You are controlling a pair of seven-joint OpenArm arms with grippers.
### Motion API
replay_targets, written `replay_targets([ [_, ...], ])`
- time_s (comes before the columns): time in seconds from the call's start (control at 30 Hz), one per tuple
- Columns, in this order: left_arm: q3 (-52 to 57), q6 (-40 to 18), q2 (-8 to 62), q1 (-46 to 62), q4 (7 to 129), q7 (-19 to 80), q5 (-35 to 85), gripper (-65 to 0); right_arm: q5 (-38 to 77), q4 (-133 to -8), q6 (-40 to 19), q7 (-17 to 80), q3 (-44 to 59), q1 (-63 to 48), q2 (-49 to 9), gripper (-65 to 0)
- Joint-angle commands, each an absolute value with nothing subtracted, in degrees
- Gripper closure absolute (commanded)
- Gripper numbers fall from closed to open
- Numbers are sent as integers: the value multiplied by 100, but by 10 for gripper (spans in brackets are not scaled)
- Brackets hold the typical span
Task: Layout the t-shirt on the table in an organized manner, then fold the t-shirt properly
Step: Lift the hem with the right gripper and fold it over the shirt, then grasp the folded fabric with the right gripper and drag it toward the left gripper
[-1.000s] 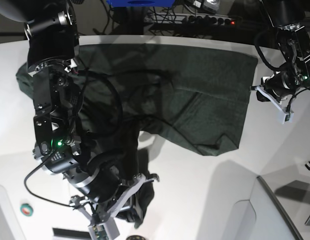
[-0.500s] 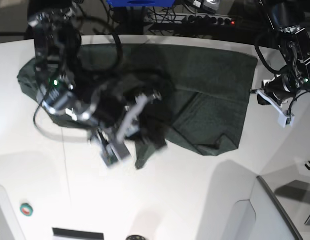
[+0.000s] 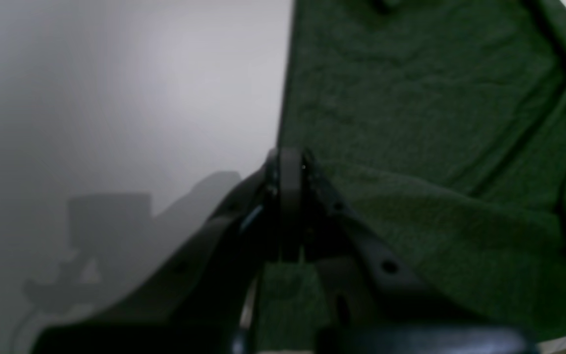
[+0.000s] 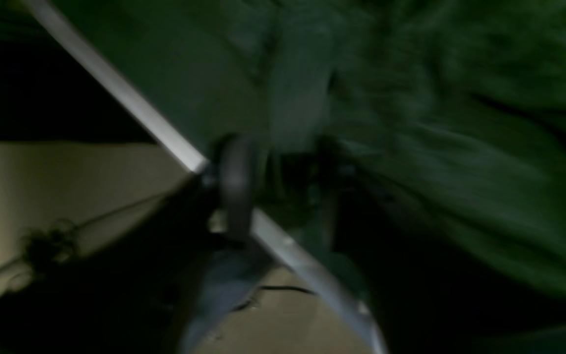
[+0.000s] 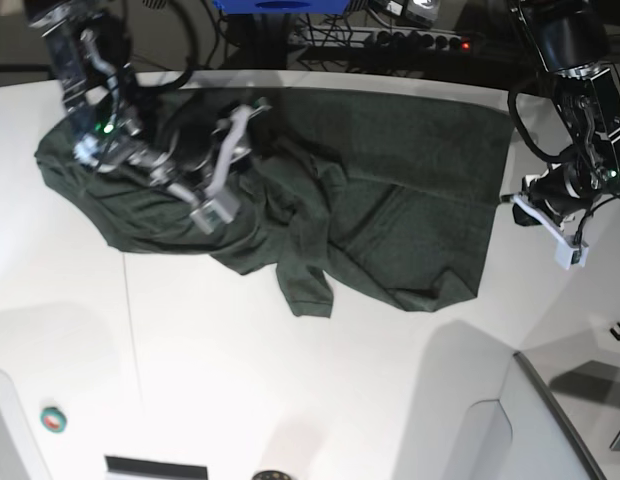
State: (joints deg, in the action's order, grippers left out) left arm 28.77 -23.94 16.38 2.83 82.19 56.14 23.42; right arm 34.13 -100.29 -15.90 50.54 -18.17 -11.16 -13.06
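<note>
Lying rumpled t-shirt (image 5: 390, 215), white table (image 5: 290, 400)

The t-shirt (image 5: 390, 190) is spread on the table (image 5: 320, 400), filling the upper half of the base frame. A bunched flap (image 5: 305, 285) is hung toward frame centre. The right gripper (image 5: 235, 130) is placed over the shirt at upper left. The left gripper (image 5: 515, 195) is set at the shirt's right edge (touching the hem, per the wrist view).
</note>
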Motion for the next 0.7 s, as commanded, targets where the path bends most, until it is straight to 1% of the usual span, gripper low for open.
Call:
replay_targets([
  [0.0,2897,-2404,1727,207,8295,5534,2404,0,3468,-10079,-1437,4927,-1727,-971,-1446,-276],
  [0.07,2897,-2404,1736,207,8295,5534,2404,0,3459,-10070,-866,4927,-1411,-919,-1569,-267],
  [0.13,2897,-2404,1736,224,8295,5534,2404,0,3363,-10070,-488,4936,-1253,-629,-1666,-261],
  [0.2,2897,-2404,1745,242,8295,5534,2404,0,3073,-10009,-426,4971,-1437,-207,-1701,-264],
  [0.27,2914,-2404,1745,251,8295,5534,2404,0,2818,-9815,-426,4980,-1771,215,-1596,-264],
  [0.4,3099,-2404,1763,268,8295,5534,2404,0,2607,-9033,-435,4936,-2185,1103,-1068,-264],
  [0.53,3802,-2404,1763,470,8286,5534,2396,0,2519,-7565,-444,4857,-2237,2062,-321,-264],
  [0.67,4127,-2404,2000,769,8286,5534,2396,0,2202,-5982,-453,4224,-2316,2668,224,-264],
])
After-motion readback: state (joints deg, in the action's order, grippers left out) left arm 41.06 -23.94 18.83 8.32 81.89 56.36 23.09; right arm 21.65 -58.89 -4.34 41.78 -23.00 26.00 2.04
